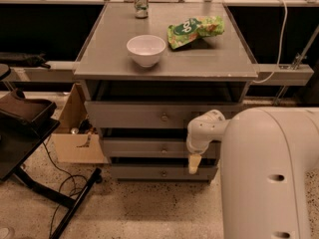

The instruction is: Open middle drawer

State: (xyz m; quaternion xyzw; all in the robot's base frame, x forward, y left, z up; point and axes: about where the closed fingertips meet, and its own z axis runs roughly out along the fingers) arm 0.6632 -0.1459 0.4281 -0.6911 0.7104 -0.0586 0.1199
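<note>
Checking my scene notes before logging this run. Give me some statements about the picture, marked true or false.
1. A white bowl stands on the cabinet top. True.
2. The gripper is at the middle drawer's knob. False: it hangs near that drawer's right end, apart from the knob.
3. The can stands inside the bowl. False: it stands at the top's far edge.
4. A green bag lies on the top. True.
</note>
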